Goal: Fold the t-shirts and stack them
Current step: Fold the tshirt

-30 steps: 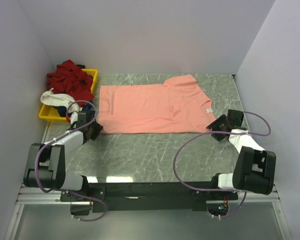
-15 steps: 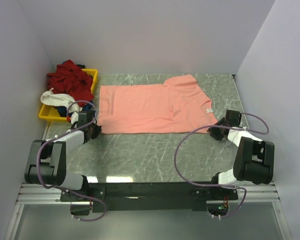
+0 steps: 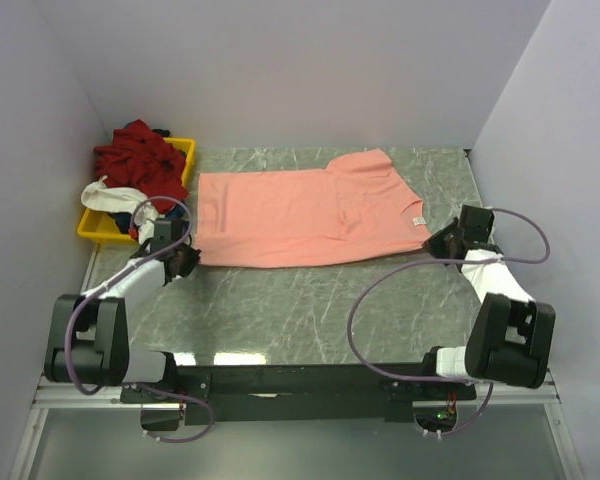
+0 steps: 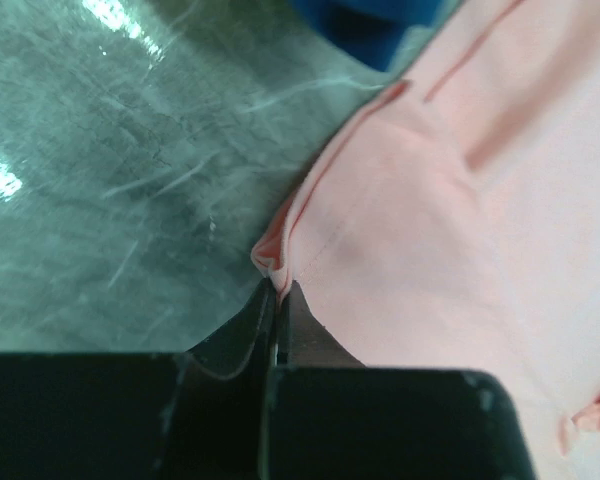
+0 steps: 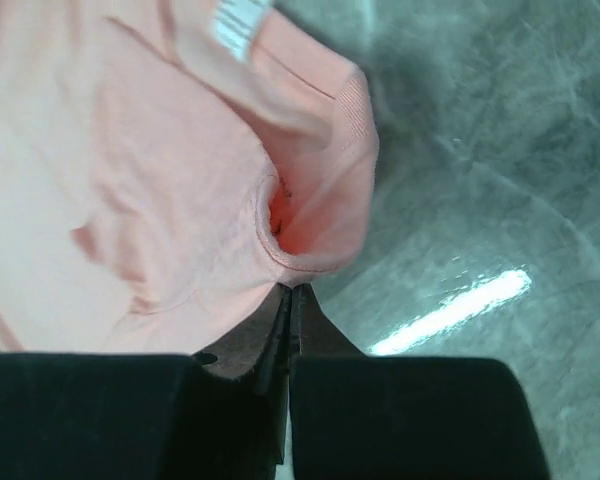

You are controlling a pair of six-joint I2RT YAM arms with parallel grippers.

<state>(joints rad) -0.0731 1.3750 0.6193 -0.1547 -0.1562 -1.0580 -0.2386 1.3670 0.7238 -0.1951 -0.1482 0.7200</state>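
Shirt on the surface: salmon-pink short-sleeved cloth t-shirt [image 3: 300, 215], folded in half lengthwise on the green marbled surface [image 3: 310, 300]. Its hem end lies to the left and its neck end to the right, and one sleeve points toward the far wall.
Neck label: small white fabric label [image 3: 417, 221] at the right end of that shirt, just beside the right pincer.
Left pincer: black two-finger left pincer [image 3: 185, 258], low at the near-left corner of the pink shirt. In the left wrist view its jaws are pressed together on the hem corner, and the cloth bunches a little at the tips.
Right pincer: black two-finger right pincer [image 3: 432, 243], low at the near-right edge of the same shirt, close to the neck. In the right wrist view its jaws are squeezed together on a folded lip of pink cloth that bulges just ahead of the tips.
Tray: yellow rectangular plastic tray [image 3: 187, 150] at the far-left corner of the surface, just beside the pink shirt's left edge.
Tray contents: crumpled dark red t-shirt [image 3: 135, 160] heaped at the far end, a white t-shirt [image 3: 110, 195] draped over the near-left rim, and a blue t-shirt [image 3: 130, 222] mostly hidden beneath them.
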